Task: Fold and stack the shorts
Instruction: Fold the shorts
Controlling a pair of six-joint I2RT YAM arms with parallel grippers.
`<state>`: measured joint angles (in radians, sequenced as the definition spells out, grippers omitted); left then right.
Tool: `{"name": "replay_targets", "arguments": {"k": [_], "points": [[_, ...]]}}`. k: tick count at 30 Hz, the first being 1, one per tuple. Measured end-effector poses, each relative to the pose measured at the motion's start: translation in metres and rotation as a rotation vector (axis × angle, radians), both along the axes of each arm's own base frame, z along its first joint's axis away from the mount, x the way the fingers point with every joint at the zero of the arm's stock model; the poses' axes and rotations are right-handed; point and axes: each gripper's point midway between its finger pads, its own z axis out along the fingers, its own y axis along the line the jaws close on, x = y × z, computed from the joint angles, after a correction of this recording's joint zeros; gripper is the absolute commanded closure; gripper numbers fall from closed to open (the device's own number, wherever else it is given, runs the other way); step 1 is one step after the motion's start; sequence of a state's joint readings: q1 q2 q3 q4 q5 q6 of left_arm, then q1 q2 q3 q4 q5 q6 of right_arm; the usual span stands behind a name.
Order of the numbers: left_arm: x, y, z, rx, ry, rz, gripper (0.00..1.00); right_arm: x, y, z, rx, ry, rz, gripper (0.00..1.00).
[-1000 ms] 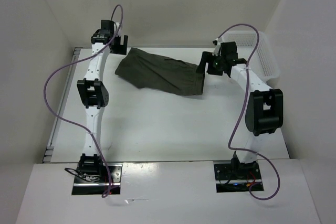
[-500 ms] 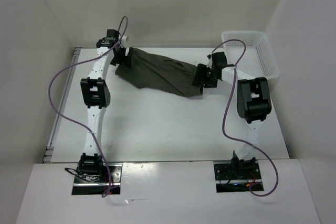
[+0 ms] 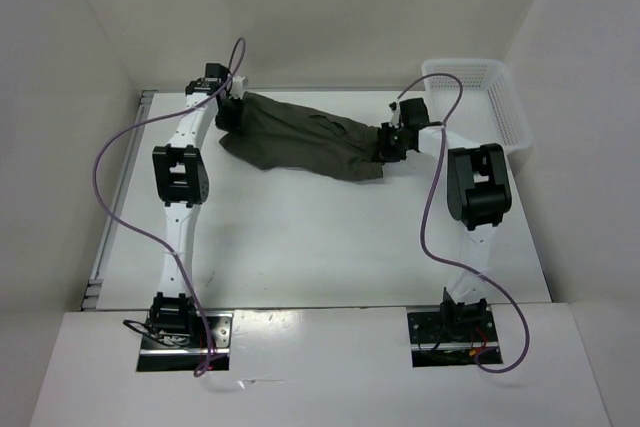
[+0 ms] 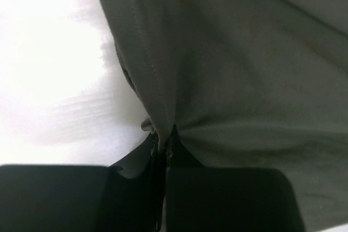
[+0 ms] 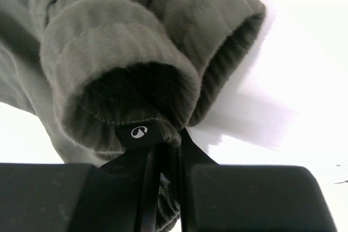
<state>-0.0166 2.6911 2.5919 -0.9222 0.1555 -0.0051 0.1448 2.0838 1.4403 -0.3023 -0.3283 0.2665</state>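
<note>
The dark olive-green shorts (image 3: pixel 300 137) lie stretched across the far part of the table, running from back left to middle right. My left gripper (image 3: pixel 228 110) is at their left end, shut on a fold of the fabric (image 4: pixel 163 107) that is pinched between its fingers. My right gripper (image 3: pixel 388 141) is at their right end, shut on the ribbed waistband (image 5: pixel 125 118), where a small black label with a white logo (image 5: pixel 140 132) sits just above the jaws.
A white mesh basket (image 3: pixel 505 112) stands at the back right corner, beside the right arm. White walls close in the table on the left, back and right. Purple cables loop from both arms.
Both grippers came down onto the ends of the shorts and shut on the fabric. The right arm folded in towards the waistband; the left gripper dropped from the back edge onto the cloth.
</note>
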Motion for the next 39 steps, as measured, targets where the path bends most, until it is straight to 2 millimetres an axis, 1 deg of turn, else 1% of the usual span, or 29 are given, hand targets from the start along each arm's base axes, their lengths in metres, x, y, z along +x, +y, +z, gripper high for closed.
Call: {"name": "replay_targets", "arguments": {"k": [2, 3, 4, 6, 7, 9, 10, 11, 12, 13, 14, 15, 16, 17, 19, 21, 23, 24, 26, 27, 28, 29, 30, 31, 33, 34, 36, 39], "points": [[-0.009, 0.002, -0.001, -0.008, 0.020, 0.001, 0.99, -0.006, 0.001, 0.000, -0.010, -0.015, 0.054, 0.99], [-0.017, 0.003, 0.000, -0.013, 0.036, 0.003, 0.99, -0.010, 0.000, 0.001, -0.015, -0.023, 0.079, 0.99], [-0.028, 0.005, 0.000, -0.020, 0.060, 0.006, 0.99, -0.019, 0.000, 0.001, -0.021, -0.024, 0.108, 0.99], [-0.059, 0.010, -0.001, -0.038, 0.116, 0.016, 0.99, -0.041, 0.000, 0.004, -0.025, -0.017, 0.168, 0.99], [-0.081, 0.013, -0.002, -0.038, 0.156, 0.025, 0.99, -0.053, 0.001, 0.006, -0.022, -0.010, 0.197, 0.99], [-0.131, 0.017, -0.003, -0.036, 0.248, 0.037, 0.99, -0.079, 0.003, 0.009, -0.007, 0.012, 0.251, 0.99], [-0.156, 0.018, -0.005, -0.032, 0.286, 0.041, 0.97, -0.092, 0.005, 0.011, 0.004, 0.023, 0.278, 0.94], [-0.181, 0.019, -0.003, -0.027, 0.326, 0.044, 0.96, -0.105, 0.007, 0.013, 0.013, 0.032, 0.304, 0.83], [-0.204, 0.018, -0.001, -0.024, 0.365, 0.044, 0.90, -0.116, 0.008, 0.015, 0.021, 0.042, 0.324, 0.72], [-0.222, 0.018, 0.002, -0.023, 0.387, 0.041, 0.83, -0.125, 0.007, 0.016, 0.024, 0.050, 0.338, 0.61], [-0.239, 0.018, 0.005, -0.019, 0.404, 0.042, 0.73, -0.135, 0.007, 0.017, 0.025, 0.059, 0.348, 0.50], [-0.251, 0.017, 0.008, -0.015, 0.416, 0.039, 0.64, -0.141, 0.005, 0.018, 0.023, 0.063, 0.356, 0.38], [-0.261, 0.017, 0.012, -0.012, 0.422, 0.037, 0.48, -0.147, 0.004, 0.021, 0.020, 0.062, 0.366, 0.31], [-0.266, 0.018, 0.016, -0.009, 0.419, 0.036, 0.44, -0.152, 0.003, 0.024, 0.018, 0.059, 0.373, 0.29], [-0.271, 0.021, 0.023, -0.008, 0.402, 0.049, 0.39, -0.156, 0.002, 0.033, 0.010, 0.035, 0.398, 0.27], [-0.269, 0.029, 0.031, -0.005, 0.373, 0.072, 0.33, -0.155, 0.002, 0.043, -0.002, 0.010, 0.424, 0.27], [-0.266, 0.036, 0.041, -0.004, 0.341, 0.095, 0.28, -0.147, 0.002, 0.056, -0.017, -0.031, 0.448, 0.27], [-0.264, 0.040, 0.046, 0.000, 0.323, 0.104, 0.22, -0.140, 0.002, 0.064, -0.024, -0.061, 0.457, 0.27], [-0.255, 0.048, 0.061, 0.009, 0.272, 0.125, 0.18, -0.126, 0.004, 0.080, -0.035, -0.128, 0.466, 0.33], [-0.248, 0.051, 0.069, 0.012, 0.235, 0.134, 0.18, -0.120, 0.005, 0.087, -0.038, -0.159, 0.468, 0.36], [-0.241, 0.052, 0.075, 0.014, 0.206, 0.136, 0.18, -0.114, 0.006, 0.094, -0.041, -0.190, 0.468, 0.40], [-0.234, 0.053, 0.081, 0.015, 0.177, 0.136, 0.18, -0.109, 0.007, 0.099, -0.043, -0.212, 0.469, 0.49], [-0.226, 0.054, 0.084, 0.015, 0.150, 0.136, 0.18, -0.106, 0.008, 0.102, -0.047, -0.229, 0.475, 0.52], [-0.219, 0.055, 0.086, 0.016, 0.135, 0.136, 0.18, -0.103, 0.009, 0.104, -0.051, -0.239, 0.478, 0.52], [-0.204, 0.056, 0.082, 0.017, 0.122, 0.136, 0.18, -0.098, 0.013, 0.104, -0.056, -0.245, 0.486, 0.52], [-0.197, 0.057, 0.077, 0.017, 0.124, 0.135, 0.18, -0.095, 0.015, 0.103, -0.058, -0.246, 0.490, 0.52], [-0.186, 0.058, 0.060, 0.014, 0.140, 0.134, 0.18, -0.090, 0.017, 0.098, -0.064, -0.237, 0.491, 0.52], [-0.177, 0.056, 0.035, -0.004, 0.190, 0.127, 0.18, -0.086, 0.016, 0.089, -0.073, -0.217, 0.489, 0.52]]}}
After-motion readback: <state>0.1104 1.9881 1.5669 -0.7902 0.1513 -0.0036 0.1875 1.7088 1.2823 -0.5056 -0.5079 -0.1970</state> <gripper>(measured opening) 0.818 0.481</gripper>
